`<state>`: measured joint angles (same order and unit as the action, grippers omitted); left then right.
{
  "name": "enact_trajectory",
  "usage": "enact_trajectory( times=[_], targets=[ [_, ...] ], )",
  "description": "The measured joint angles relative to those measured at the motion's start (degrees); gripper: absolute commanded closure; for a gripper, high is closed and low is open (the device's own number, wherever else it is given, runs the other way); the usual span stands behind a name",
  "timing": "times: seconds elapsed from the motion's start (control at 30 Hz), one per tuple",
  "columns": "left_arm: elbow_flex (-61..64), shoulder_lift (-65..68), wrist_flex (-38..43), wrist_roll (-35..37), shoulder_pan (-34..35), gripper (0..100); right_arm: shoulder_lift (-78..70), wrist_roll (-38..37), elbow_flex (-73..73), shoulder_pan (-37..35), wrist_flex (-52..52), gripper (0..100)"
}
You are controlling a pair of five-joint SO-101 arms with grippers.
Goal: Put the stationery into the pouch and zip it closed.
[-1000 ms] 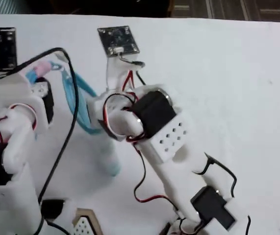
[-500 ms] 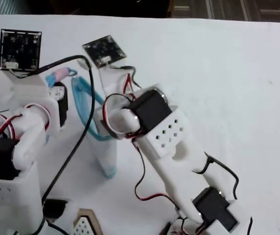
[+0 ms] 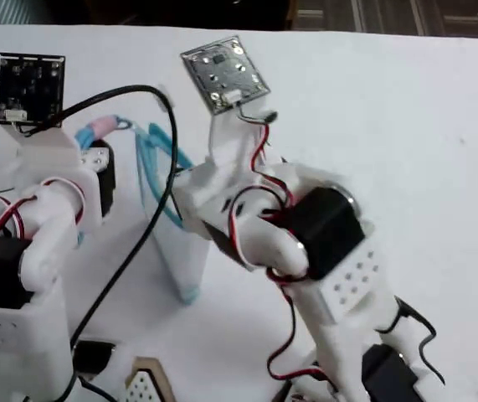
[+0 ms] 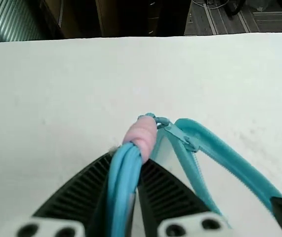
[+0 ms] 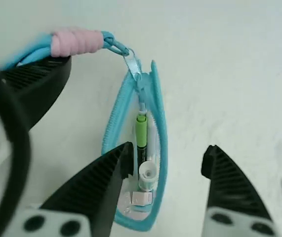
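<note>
**Item:** pouch, on your worktop between both arms, zip undone, mouth facing up.
**Left jaws:** clenched on the blue strap just behind its pink sleeve. This likely anchors the pull end so the zip can run.
**Right jaws:** released, spread above the mouth.
**Contents:** green pen, white pieces.
**Long axis:** the pull end points toward your left jaws, and the pen lies along it.

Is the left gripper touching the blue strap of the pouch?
Touching. The left wrist view shows the left gripper shut on the strap, which is pinched between its jaws.
</note>
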<state>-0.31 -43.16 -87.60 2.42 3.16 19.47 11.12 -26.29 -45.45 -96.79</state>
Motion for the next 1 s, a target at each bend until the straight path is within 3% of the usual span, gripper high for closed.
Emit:
enact_trajectory(
  times=[0.3, 0.4, 0.57, 0.83, 1.0],
  targets=[
    [0.0, 0.0, 0.0, -0.7, -0.26, 98, 18.29, 0.44, 1.67, -0.18, -3.34, 76.2],
    [0.0, 0.0, 0.0, -0.7, 0.0, 98, 26.11, 0.88, 9.05, -0.26, -3.43, 75.3],
    [0.0, 0.0, 0.0, -0.7, -0.18, 98, 39.03, 8.7, 29.71, -0.18, -2.2, 61.8],
    [0.0, 0.0, 0.0, -0.7, -0.18, 98, 58.73, 9.49, 62.86, -6.95, 19.43, 60.4],
    [0.0, 0.0, 0.0, -0.7, -0.18, 98, 60.66, 9.49, 72.35, -7.74, 32.09, 60.4]
  ],
)
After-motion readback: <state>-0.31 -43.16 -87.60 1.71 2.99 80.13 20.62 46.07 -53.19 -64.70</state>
